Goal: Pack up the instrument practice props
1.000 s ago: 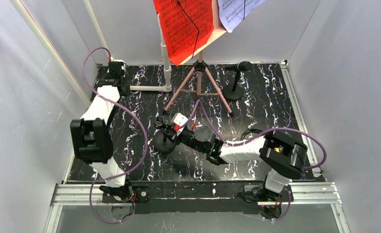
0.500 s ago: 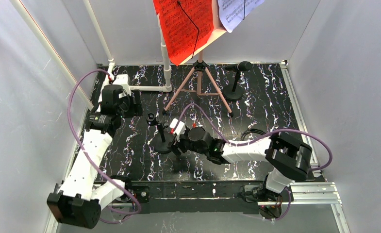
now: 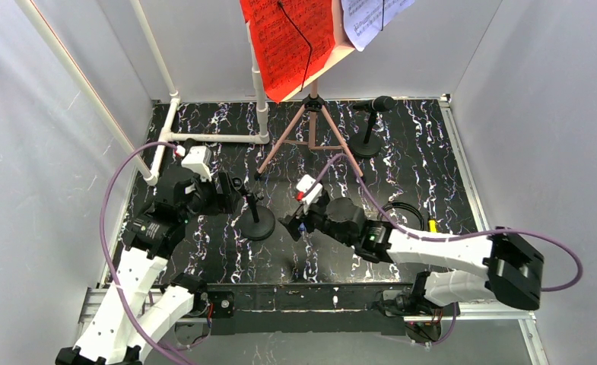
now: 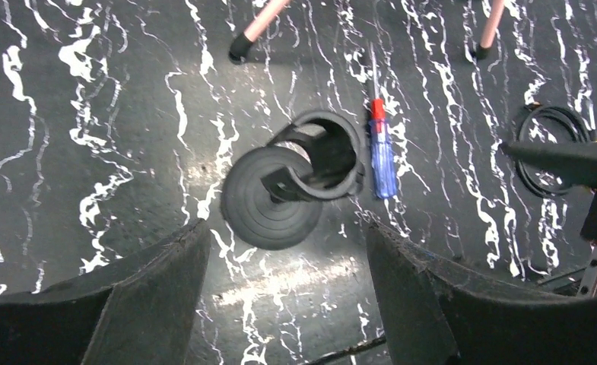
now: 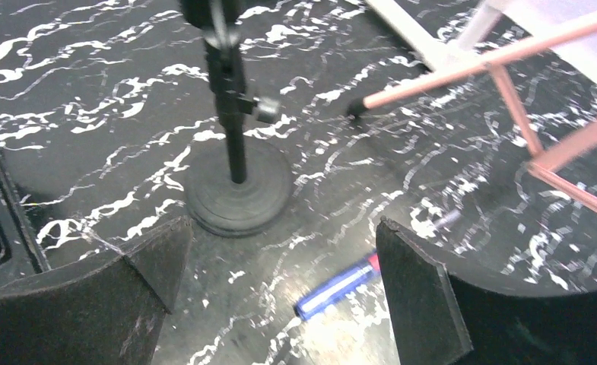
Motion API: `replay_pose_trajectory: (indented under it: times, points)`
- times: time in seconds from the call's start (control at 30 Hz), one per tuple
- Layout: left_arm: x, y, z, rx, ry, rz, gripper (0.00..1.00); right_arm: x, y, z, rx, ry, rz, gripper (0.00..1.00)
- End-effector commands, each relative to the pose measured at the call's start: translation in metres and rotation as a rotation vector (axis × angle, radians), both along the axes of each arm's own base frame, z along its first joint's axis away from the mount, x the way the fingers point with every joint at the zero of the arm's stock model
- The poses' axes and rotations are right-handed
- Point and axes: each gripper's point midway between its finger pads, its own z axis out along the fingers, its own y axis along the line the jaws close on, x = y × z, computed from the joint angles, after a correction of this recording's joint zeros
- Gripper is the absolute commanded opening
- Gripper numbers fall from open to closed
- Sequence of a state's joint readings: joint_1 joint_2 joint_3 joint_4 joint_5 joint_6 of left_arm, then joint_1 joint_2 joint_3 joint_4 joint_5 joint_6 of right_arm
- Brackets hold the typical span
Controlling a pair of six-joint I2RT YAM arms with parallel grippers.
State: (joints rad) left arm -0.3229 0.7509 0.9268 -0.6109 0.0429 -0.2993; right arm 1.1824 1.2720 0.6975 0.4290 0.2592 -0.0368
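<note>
The black marbled table (image 3: 432, 152) carries a white pipe frame (image 3: 211, 138) at back left and the pink rack (image 3: 312, 103) on tripod legs at back centre. On the rack are a red sheet (image 3: 287, 42) and a white sheet (image 3: 371, 19), their notes too small to read. One microphone (image 3: 382, 103) stands back right. The near microphone stand (image 3: 258, 223) sits mid-table between the left gripper (image 4: 286, 232) and right gripper (image 5: 281, 224), both spread wide and empty. A cable coil (image 4: 550, 110) and a red-and-blue screwdriver (image 4: 381, 156) lie beside it.

Upright black microphone stand (image 3: 258, 225) before pink tripod rack (image 3: 313, 103)
</note>
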Motion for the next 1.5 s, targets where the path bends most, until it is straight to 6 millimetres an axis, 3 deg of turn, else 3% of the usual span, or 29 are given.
replay_pose_trajectory:
  times: [0.0, 0.17, 0.57, 1.07, 1.33, 1.47]
  points:
    - [-0.017, -0.011, -0.005, -0.081, 0.025, 0.012, 0.73, 0.013, -0.045, 0.017, -0.017, -0.046, -0.164, 0.99]
    - [-0.014, -0.024, -0.012, -0.092, 0.009, 0.019, 0.71, 0.014, -0.087, 0.035, -0.019, -0.076, -0.264, 0.99]
    - [0.028, -0.043, -0.024, -0.041, -0.11, 0.16, 0.7, 0.008, -0.169, 0.069, 0.006, -0.114, -0.432, 0.99]
    - [0.055, -0.029, -0.041, 0.086, -0.162, 0.271, 0.52, -0.015, -0.208, 0.104, -0.004, -0.066, -0.402, 0.99]
    - [0.065, -0.025, -0.044, 0.124, -0.187, 0.301, 0.47, -0.021, -0.218, 0.093, -0.068, -0.088, -0.374, 0.99]
    - [0.073, -0.021, -0.042, 0.13, -0.197, 0.315, 0.36, -0.023, -0.218, 0.094, -0.016, -0.1, -0.359, 0.98]
